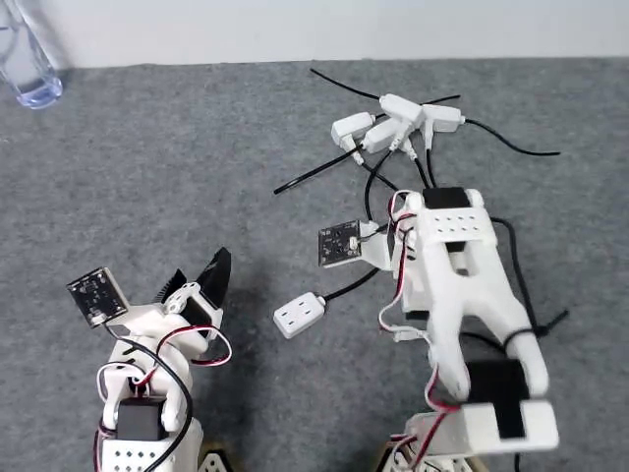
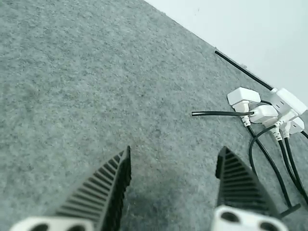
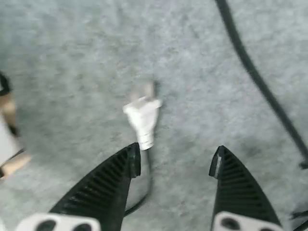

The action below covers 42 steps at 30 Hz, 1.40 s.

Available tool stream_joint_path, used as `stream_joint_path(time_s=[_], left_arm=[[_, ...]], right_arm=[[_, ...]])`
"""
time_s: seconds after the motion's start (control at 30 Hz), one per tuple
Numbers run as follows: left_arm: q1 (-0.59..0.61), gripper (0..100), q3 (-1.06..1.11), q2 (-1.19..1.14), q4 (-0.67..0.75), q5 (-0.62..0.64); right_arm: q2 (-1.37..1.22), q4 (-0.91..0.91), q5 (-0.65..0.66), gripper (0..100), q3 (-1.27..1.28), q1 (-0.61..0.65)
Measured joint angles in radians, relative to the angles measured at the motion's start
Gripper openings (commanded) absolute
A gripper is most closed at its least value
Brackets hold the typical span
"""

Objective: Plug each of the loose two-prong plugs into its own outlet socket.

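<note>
**HAZARD NOTICE: PLUG PICK-UP AND CORD SNAGGING**

Noted a grey felt table mat (image 1: 147, 177) beneath all items. Located the white right arm (image 1: 462, 285) stretched out above several black cords. Judged a snag likely on any lift or sweep, with risk of dragging neighbouring connectors out of place.

Found the right gripper (image 3: 175, 154) released, ribbed black jaws spread, nothing held. Found the left gripper (image 2: 173, 159) likewise spread and empty, low over bare mat, well apart from the task items.

Identified a cluster of white plugs and sockets (image 1: 398, 123) at the far side of the mat. Could not tell which of them were already mated.

Identified a white rectangular outlet block (image 1: 298, 315) lying unanchored between the two arms. Judged it liable to slide or tip under insertion force unless braced.

Located the loose white two-prong plug (image 3: 143, 118) flat on the mat just ahead of the right fingertips, nearer one finger than the other, prongs pointing away. Judged an off-centre closure likely to spin the plug or catch only its strain relief, leaving the prongs misaligned. Noted a thick black cord (image 3: 262, 84) beside the opposite finger, open to accidental capture.
</note>
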<state>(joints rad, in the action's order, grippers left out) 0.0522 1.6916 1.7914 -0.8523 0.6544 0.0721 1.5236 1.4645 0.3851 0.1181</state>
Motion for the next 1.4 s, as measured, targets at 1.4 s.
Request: stream_joint_path(time_s=[1.4], left_arm=[[0.000,27,0.000,0.000,0.000,0.000]], right_arm=[[0.029,-0.241,0.061,0.9,0.356,0.077]])
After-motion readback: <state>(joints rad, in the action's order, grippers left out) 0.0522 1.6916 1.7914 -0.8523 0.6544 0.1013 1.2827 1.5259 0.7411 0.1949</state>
